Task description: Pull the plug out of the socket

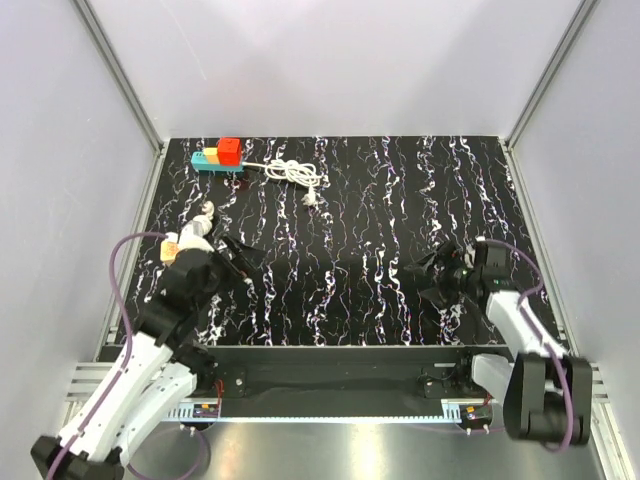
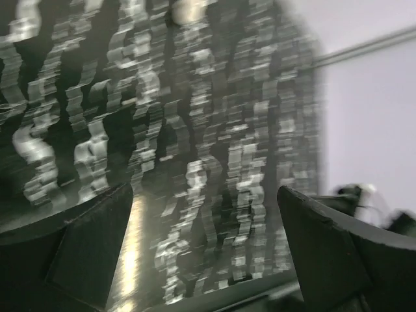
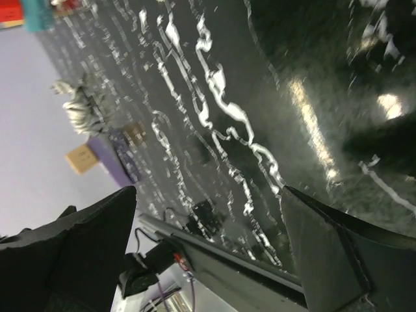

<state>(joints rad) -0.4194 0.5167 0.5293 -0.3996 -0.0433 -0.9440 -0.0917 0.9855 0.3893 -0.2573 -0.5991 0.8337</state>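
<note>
The socket, a short teal-blue power strip [image 1: 207, 159], lies at the far left of the black marbled mat. A red plug block [image 1: 229, 150] and an orange block [image 1: 211, 153] sit in it. Its white cord [image 1: 292, 172] lies coiled to its right. My left gripper [image 1: 240, 262] is open and empty, well in front of the strip. In the blurred left wrist view [image 2: 205, 192] only mat shows between its fingers. My right gripper [image 1: 432, 280] is open and empty at the right, far from the strip. The right wrist view [image 3: 208, 190] shows a teal corner [image 3: 36, 13] at the top left.
The white cord's free end [image 1: 310, 198] lies on the mat just in front of the coil. Grey walls with metal posts [image 1: 120, 75] close in the left, right and back. A black rail [image 1: 330, 365] runs along the near edge. Purple cables [image 1: 118, 270] loop off both arms.
</note>
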